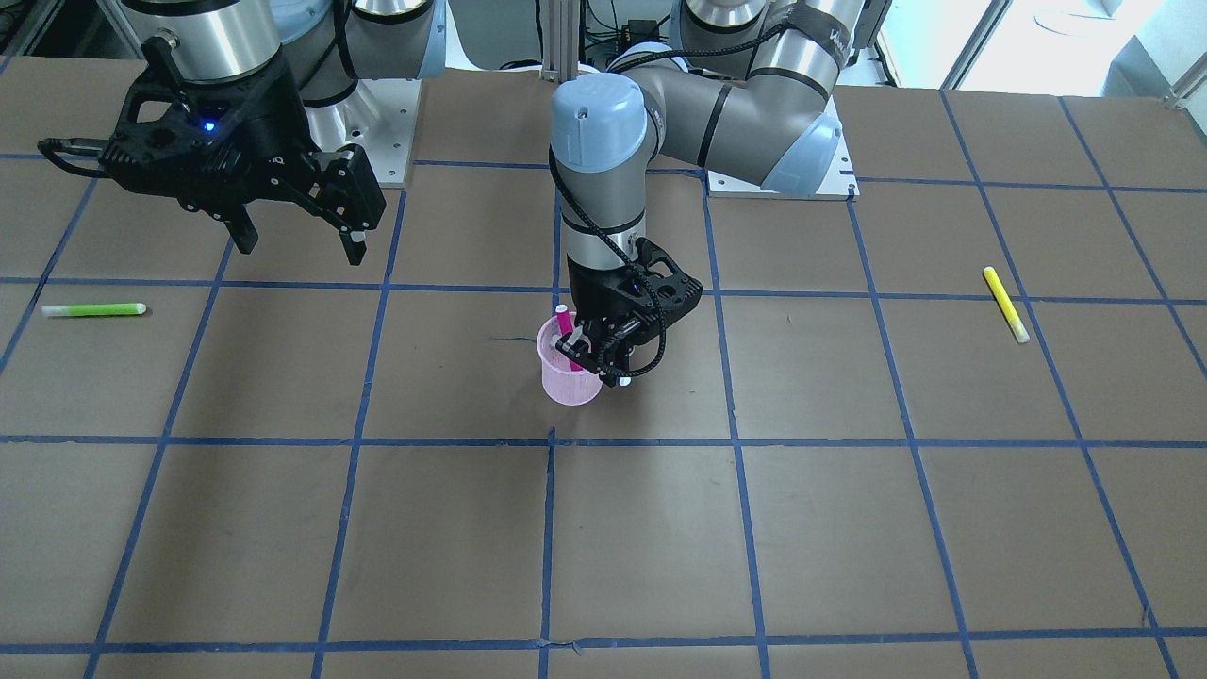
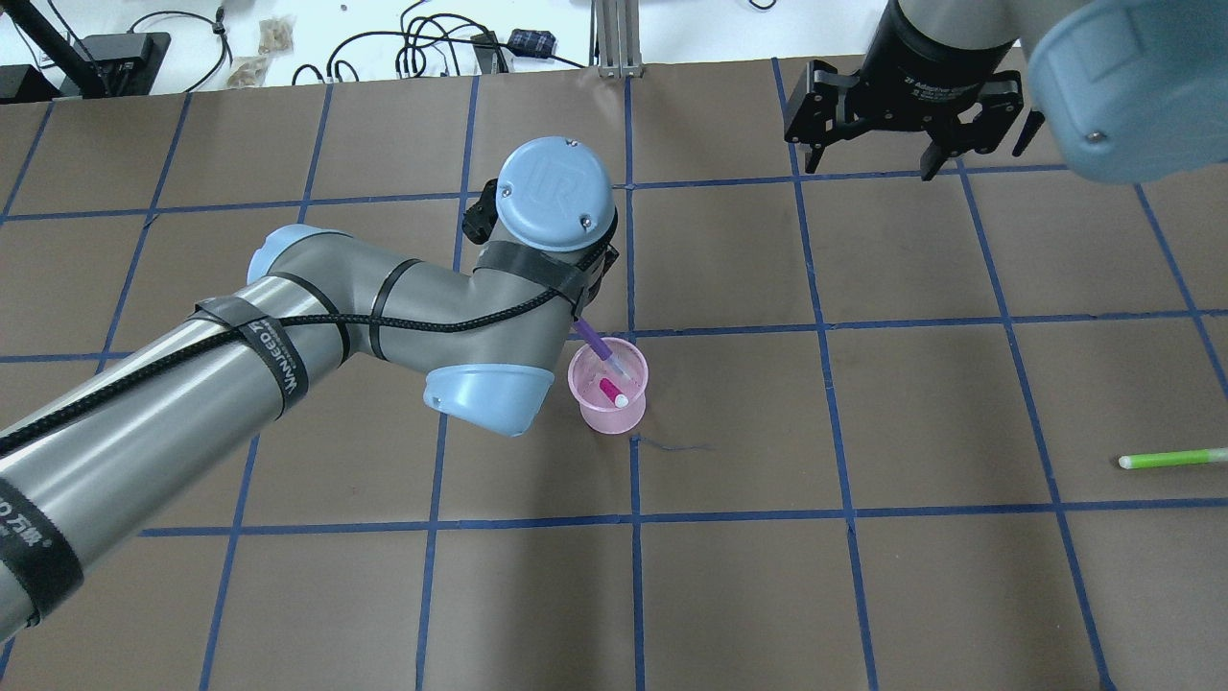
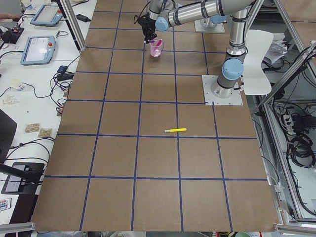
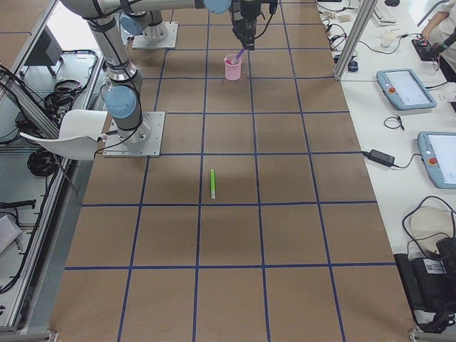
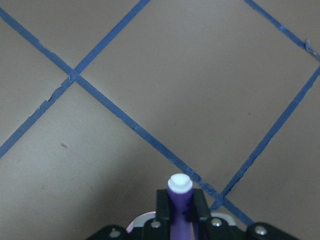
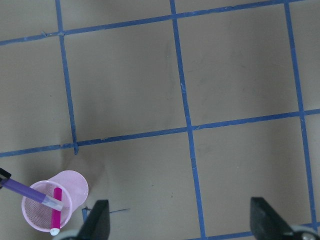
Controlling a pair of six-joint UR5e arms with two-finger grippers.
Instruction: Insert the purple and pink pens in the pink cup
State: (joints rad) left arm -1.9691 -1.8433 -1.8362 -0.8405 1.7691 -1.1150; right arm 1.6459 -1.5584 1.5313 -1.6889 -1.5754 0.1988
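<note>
Left gripper [image 1: 589,354] was clamped on purple pen [image 2: 602,350], slanted, tip inside pink cup [image 2: 624,417], likely for drop beside pink pen [image 2: 611,392] leaning there. Right gripper [image 2: 873,165] hung jaws apart, empty, well clear of cup.

Quick headcount: four pens, so one purple pen [image 2: 600,347], one pink pen [image 2: 611,392], one green pen [image 2: 1172,459] and one yellow pen [image 1: 1005,304] (no two the same colour). One cup [image 2: 614,418]. Two claws, left claw [image 1: 596,363] and right claw [image 1: 302,243]. One bench [image 1: 660,566].
</note>
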